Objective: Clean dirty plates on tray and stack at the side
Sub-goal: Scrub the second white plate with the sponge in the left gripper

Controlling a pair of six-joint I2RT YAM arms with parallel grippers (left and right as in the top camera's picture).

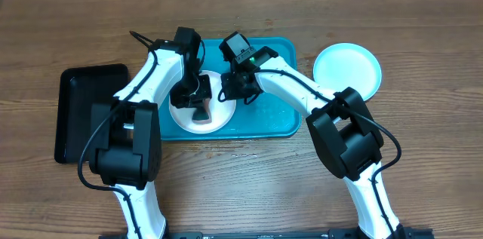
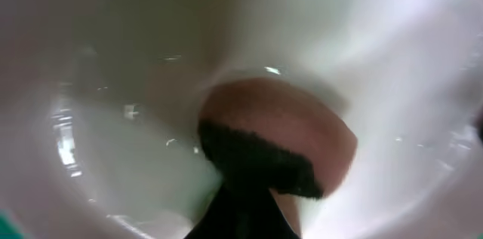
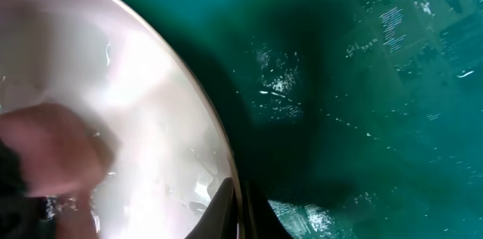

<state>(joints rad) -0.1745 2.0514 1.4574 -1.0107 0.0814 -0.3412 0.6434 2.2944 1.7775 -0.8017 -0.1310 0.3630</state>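
While the left tool, clamped on a sponge, sits over the white plate on the tray, the right tool appears pinched on its right rim; beyond, another white plate rests on the worktop.

Overhead, light falls evenly from above, and the brown wooden table is sharp and softly shadowed. My left wrist view is all blur. The white round plastic plate looks milky, with glints at 12 and 9 o'clock, and the brown sponge is smeared. In my right wrist view, a dark shadow crosses the turquoise-blue rectangular plastic tray, with glare speckling 1 o'clock.
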